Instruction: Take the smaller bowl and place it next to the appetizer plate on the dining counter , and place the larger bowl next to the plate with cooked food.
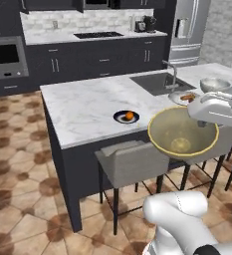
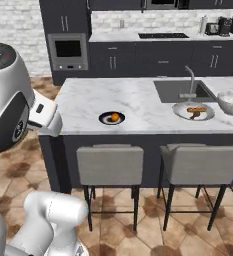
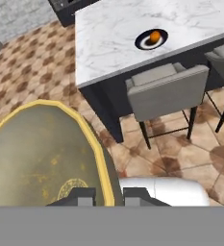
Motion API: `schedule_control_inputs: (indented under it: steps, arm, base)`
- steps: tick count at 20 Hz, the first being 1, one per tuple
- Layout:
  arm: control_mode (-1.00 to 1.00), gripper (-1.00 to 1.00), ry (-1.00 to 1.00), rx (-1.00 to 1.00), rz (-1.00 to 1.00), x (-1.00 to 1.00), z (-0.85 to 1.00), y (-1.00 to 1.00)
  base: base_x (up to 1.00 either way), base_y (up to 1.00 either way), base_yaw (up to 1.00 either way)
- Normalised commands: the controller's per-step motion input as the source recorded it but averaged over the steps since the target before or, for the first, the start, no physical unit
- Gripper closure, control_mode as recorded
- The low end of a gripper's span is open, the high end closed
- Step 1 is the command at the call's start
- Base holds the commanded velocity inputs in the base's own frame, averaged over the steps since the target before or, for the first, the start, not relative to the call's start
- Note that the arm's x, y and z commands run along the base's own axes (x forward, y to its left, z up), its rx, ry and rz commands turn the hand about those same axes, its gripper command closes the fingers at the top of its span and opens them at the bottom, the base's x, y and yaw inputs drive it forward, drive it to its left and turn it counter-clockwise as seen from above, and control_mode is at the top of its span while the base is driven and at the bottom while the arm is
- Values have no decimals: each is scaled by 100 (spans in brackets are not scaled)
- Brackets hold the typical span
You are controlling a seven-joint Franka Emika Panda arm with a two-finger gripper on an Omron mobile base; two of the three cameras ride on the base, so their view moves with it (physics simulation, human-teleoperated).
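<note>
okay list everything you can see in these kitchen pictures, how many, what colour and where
smaller bowl: one, golden-tan, held in the air short of the island
appetizer plate: one, dark with an orange morsel, near edge of the dining counter
plate with cooked food: one, grey, in front of the sink
larger bowl: one, white-grey marbled, right of that plate
sink: one, dark, set in the counter
stools: grey, along the island's near side
gripper: one, dark fingers shut on the golden bowl's rim

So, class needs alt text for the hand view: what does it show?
The hand grips the rim of the golden-tan bowl, held above the tiled floor. Beyond it, the appetizer plate sits on the marble dining counter, with a grey stool below.
</note>
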Motion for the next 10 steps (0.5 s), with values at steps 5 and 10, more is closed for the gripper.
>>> schedule_control_inputs:
  steps: [5,10]
  arm:
    - [100,100,0,0,0,0,0,0]
    - [100,100,0,0,0,0,0,0]
  base:
    - [5,-98,-12]
    - [53,-50,-2]
